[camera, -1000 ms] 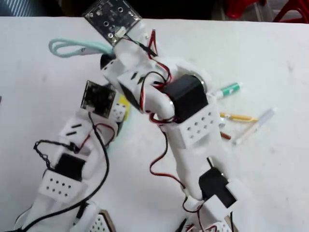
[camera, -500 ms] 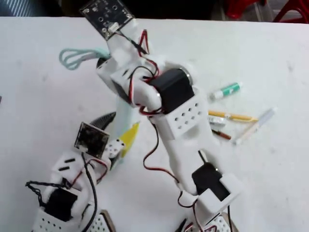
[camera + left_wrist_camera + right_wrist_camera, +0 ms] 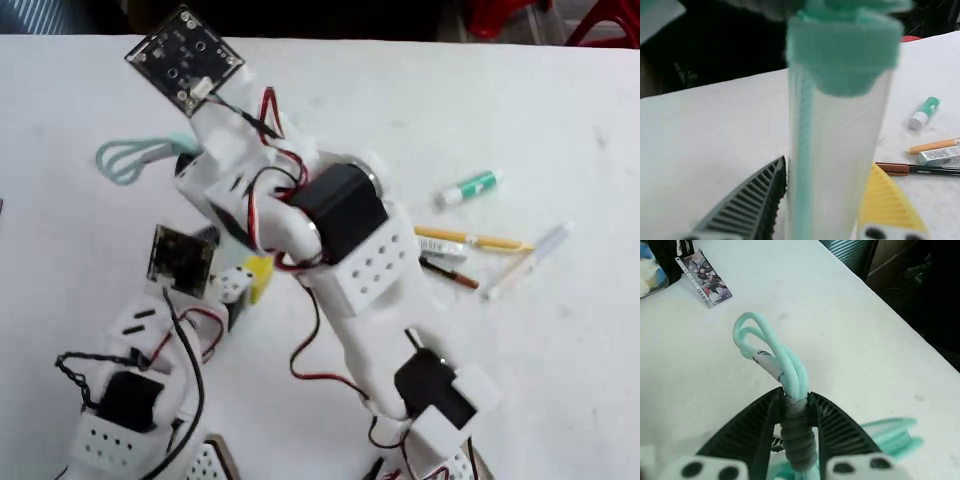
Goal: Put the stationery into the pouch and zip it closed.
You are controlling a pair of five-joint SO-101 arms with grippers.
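Holds the pouch [image 3: 840, 125] between the dark and yellow jaws of the left gripper [image 3: 827, 165], both pressed against its sides. Pinches the pouch's mint loop [image 3: 765, 355] at its grey binding with the right gripper [image 3: 794, 400], jaws closed tight on it. Leaves marker [image 3: 468, 188], pencil [image 3: 470, 239], brown pen [image 3: 450, 273] and clear pen [image 3: 530, 258] lying close together on the table [image 3: 560, 120], well apart from the pouch

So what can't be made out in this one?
Translucent mint-zipped pouch: high view, mostly under the right arm; left wrist view, blurred, so zip and contents unreadable.
Slim brown pen: high view, one end behind that arm.
Right gripper, jaws shut on the mint cord loop: high view, mostly covered by its own wrist.
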